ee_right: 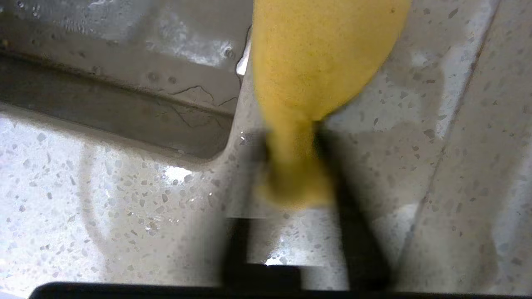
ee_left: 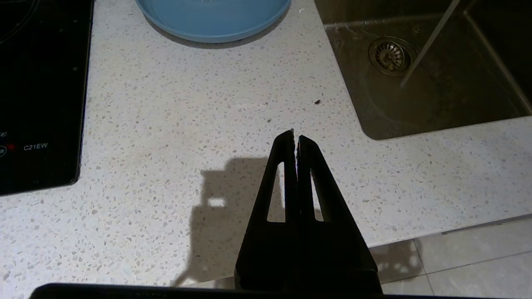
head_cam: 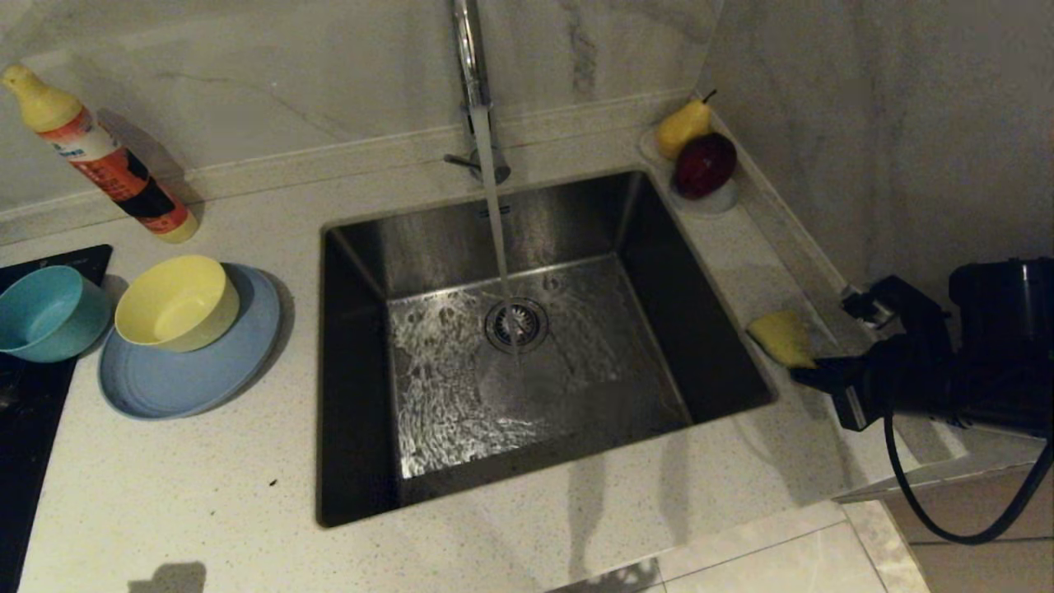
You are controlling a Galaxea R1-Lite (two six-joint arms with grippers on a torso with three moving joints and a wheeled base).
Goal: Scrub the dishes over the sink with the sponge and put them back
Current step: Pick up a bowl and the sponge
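From my left wrist camera: the black two-fingered left gripper (ee_left: 295, 137) hangs above the pale speckled stone countertop (ee_left: 187, 124), fingers pressed together, its shadow on the stone. Beyond it I see the wide light-blue plate (ee_left: 213, 18) (only part in frame), the black glass cooktop (ee_left: 41, 91) at one side, and the brushed stainless-steel sink (ee_left: 436, 95) with its round drain strainer (ee_left: 388, 55), water streaming down.

Speckled countertop (head_cam: 189, 494), plate (head_cam: 165, 383), teal bowl (head_cam: 41, 317), bottle (head_cam: 107, 161)
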